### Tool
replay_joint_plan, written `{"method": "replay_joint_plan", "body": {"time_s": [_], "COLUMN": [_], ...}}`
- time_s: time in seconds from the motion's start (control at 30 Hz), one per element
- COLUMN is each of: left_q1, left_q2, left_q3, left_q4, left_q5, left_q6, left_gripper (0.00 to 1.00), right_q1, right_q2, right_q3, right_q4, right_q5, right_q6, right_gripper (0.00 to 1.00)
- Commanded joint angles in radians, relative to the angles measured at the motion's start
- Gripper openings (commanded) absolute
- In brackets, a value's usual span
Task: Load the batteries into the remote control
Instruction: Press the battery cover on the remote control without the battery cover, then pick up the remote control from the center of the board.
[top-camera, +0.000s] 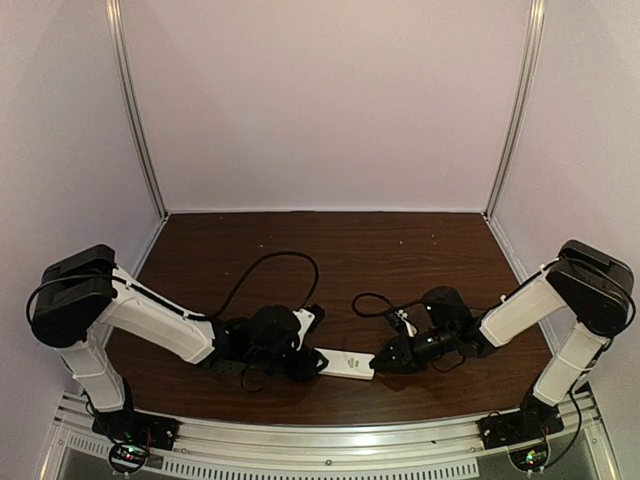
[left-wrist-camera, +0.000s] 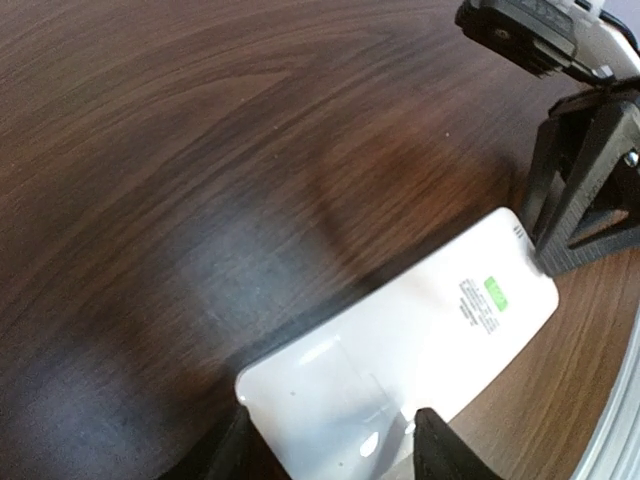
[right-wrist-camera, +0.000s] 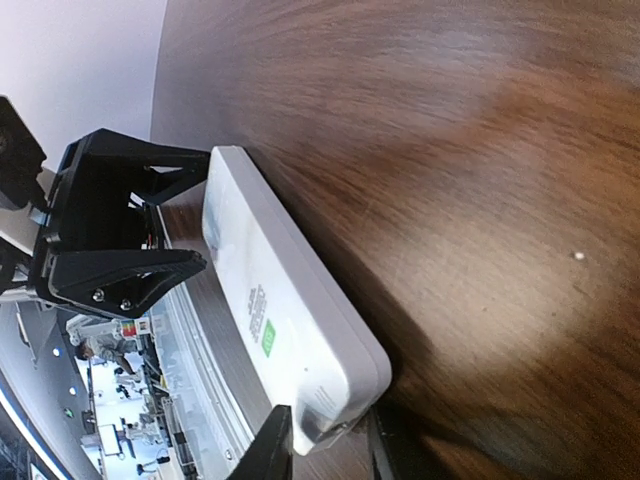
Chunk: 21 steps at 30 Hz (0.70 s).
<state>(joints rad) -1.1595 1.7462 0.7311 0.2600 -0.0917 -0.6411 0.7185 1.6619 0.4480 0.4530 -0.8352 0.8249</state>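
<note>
The remote lies flat on the bench near its 6 o'clock edge, stretched between the two arms with its plain back facing up. A printed label with a small green patch shows there, and no buttons or display. The left claw sits at the remote's 9 o'clock end, its fingers flanking that end on both sides. Whether they press on the casing or stand just off it cannot be told, since the wrist view is blurred there. The right claw meets the 3 o'clock end, narrow, its fingers tight against the corner of the casing in what looks like a pinch. No batteries show in any view. A faint rectangular outline near the left claw's end may be the compartment door, though it is too soft to say whether it is on or off. The step in hand appears to be steadying the remote, back up, so the compartment can be reached; loading looks not yet begun. The next move likely calls for one claw to hold the casing firmly while the other opens the compartment or fetches a cell. That small cylinder then has to line up with the slot without the light remote being pushed across the smooth wood.
</note>
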Motion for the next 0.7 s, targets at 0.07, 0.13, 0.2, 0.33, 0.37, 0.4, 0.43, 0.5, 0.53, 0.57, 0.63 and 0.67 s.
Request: {"method": "replay_joint_plan", "body": {"time_s": [0.07, 0.13, 0.2, 0.33, 0.37, 0.4, 0.43, 0.5, 0.53, 0.57, 0.63, 0.67], "left_q1": [-0.033, -0.03, -0.016, -0.008, -0.007, -0.006, -0.002, 0.011, 0.014, 0.017, 0.021, 0.023], "left_q2": [-0.105, -0.151, -0.167, -0.111, -0.095, -0.076, -0.057, -0.018, 0.001, 0.027, 0.063, 0.082], "left_q3": [0.052, 0.053, 0.074, 0.181, 0.203, 0.224, 0.246, 0.297, 0.318, 0.335, 0.363, 0.377], "left_q4": [-0.111, -0.13, -0.163, -0.321, -0.341, -0.36, -0.377, -0.409, -0.422, -0.433, -0.454, -0.463], "left_q5": [0.05, 0.036, 0.058, 0.127, 0.144, 0.16, 0.177, 0.235, 0.25, 0.265, 0.287, 0.289], "left_q6": [0.224, 0.329, 0.428, 0.605, 0.646, 0.687, 0.717, 0.773, 0.795, 0.818, 0.855, 0.869], "left_gripper": [0.74, 0.88, 0.97, 0.97, 0.97, 0.97, 0.97, 0.97, 0.96, 0.95, 0.95, 0.95], "right_q1": [-0.054, -0.081, -0.108, -0.167, -0.18, -0.196, -0.211, -0.239, -0.251, -0.264, -0.28, -0.285], "right_q2": [-0.081, -0.128, -0.179, -0.297, -0.325, -0.352, -0.38, -0.434, -0.463, -0.489, -0.541, -0.564], "right_q3": [0.017, 0.029, 0.044, 0.06, 0.059, 0.061, 0.062, 0.063, 0.064, 0.064, 0.063, 0.07], "right_q4": [0.0, -0.046, -0.109, -0.199, -0.211, -0.233, -0.248, -0.275, -0.288, -0.301, -0.333, -0.365], "right_q5": [0.0, -0.002, 0.004, 0.018, 0.02, 0.023, 0.026, 0.037, 0.045, 0.054, 0.075, 0.099], "right_q6": [-0.043, -0.07, -0.11, -0.18, -0.191, -0.211, -0.224, -0.246, -0.254, -0.263, -0.286, -0.307], "right_gripper": [0.39, 0.45, 0.52, 0.61, 0.65, 0.7, 0.76, 0.85, 0.9, 0.95, 1.0, 1.0]}}
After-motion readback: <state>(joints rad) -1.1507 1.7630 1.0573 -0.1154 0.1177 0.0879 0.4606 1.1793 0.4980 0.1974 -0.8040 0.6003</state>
